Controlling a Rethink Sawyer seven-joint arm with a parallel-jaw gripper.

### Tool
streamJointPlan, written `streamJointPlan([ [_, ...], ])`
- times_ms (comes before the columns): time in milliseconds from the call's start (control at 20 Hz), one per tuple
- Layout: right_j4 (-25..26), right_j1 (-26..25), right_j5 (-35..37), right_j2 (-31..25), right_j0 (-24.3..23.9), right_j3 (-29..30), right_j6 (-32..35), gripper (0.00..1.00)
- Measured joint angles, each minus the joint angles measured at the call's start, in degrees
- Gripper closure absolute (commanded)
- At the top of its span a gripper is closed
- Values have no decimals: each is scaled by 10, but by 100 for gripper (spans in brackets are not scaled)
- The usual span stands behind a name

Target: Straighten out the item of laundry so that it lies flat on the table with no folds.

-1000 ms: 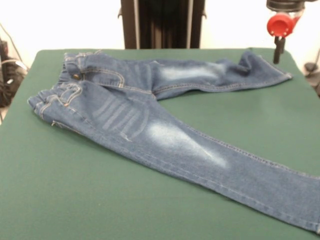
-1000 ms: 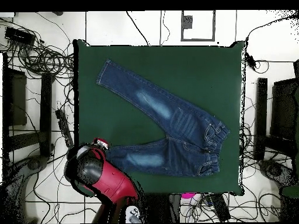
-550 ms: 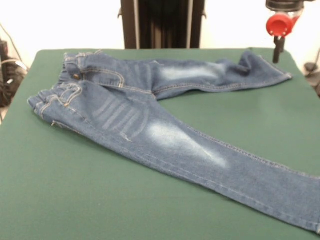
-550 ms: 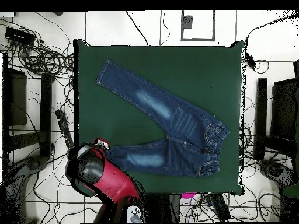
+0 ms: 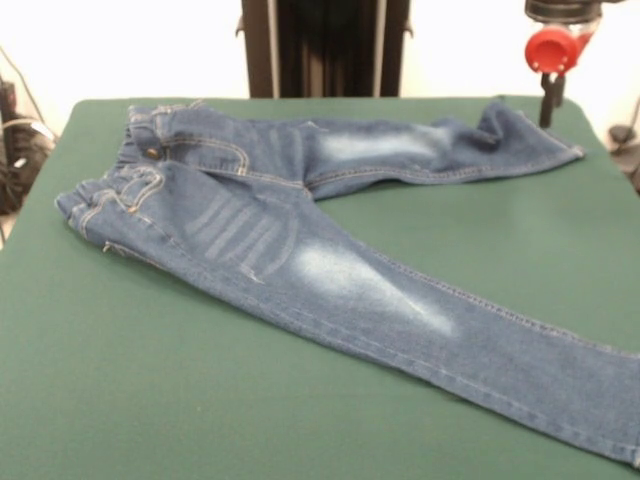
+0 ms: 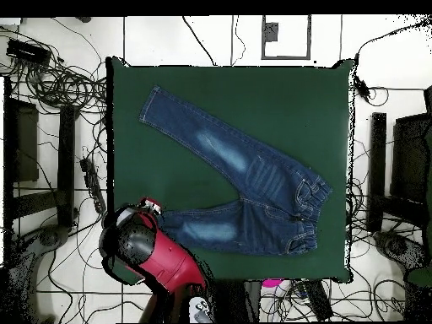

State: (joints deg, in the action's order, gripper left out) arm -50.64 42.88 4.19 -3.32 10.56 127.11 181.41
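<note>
Overall, the jeans point(image 5: 300, 240) lay spread on the green bench point(image 5: 200, 400), waistband point(image 5: 120, 185) toward the left in the front view, the two legs splayed apart in a V. One leg ran to the far right corner, its hem point(image 5: 540, 135) slightly rumpled and raised near the bench edge; the other leg ran diagonally toward the near right and passed out of frame at the right edge. Pale faded patches showed at thigh and knee on both legs. In the overhead view the jeans point(image 6: 245, 186) occupied the middle and lower part of the bench point(image 6: 321, 110), with the red arm point(image 6: 156, 257) over the lower left corner, just beside the shorter-looking leg's hem. The claw point(image 5: 548, 95) hung above the far right corner close to that hem, open.
</note>
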Motion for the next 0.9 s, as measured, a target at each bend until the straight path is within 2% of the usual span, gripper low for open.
streamJointPlan([
  [900,0,0,0,0,-8,0,0,0],
])
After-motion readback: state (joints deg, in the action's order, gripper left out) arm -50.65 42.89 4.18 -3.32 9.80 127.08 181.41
